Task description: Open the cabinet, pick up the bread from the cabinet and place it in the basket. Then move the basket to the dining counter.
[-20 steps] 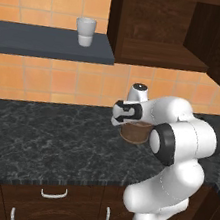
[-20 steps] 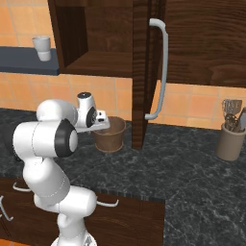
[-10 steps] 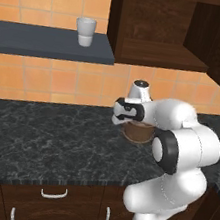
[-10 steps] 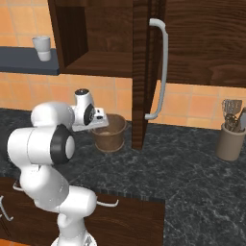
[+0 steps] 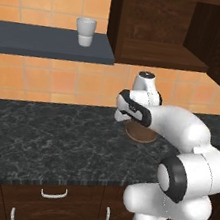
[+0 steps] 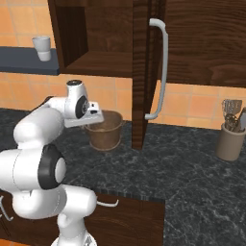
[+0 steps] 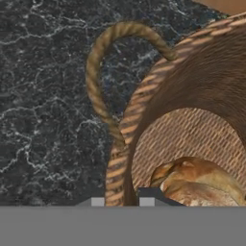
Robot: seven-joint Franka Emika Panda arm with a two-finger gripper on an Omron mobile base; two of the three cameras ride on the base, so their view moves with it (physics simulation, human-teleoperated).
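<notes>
The woven basket point(image 7: 144, 96) is held just above the black veined counter point(image 5: 51, 138) under the wall cabinet point(image 5: 156, 28), whose door point(image 6: 144, 72) with the silver bar handle point(image 6: 161, 72) hangs open. The golden-brown bread point(image 7: 197, 180) lies on the basket's floor. My gripper point(image 7: 121, 202) straddles the basket's rim beside one rope handle point(image 7: 96, 81), one fingertip outside and one inside, shut on the rim. From the base views my hand point(image 5: 132, 108) sits at the left edge of the basket point(image 5: 139, 132) point(image 6: 105, 132). The dining counter is out of view.
A white cup point(image 5: 85, 31) stands on the dark wall shelf point(image 5: 52, 44) to the left. A utensil holder point(image 6: 229, 141) sits on the counter far right. The open door's edge hangs just right of the basket. Low cabinets with curved handles point(image 5: 53, 193) run below.
My elbow has swung out and the hand has shifted slightly at the basket's rim. The basket itself has been lifted slightly and moved toward me.
</notes>
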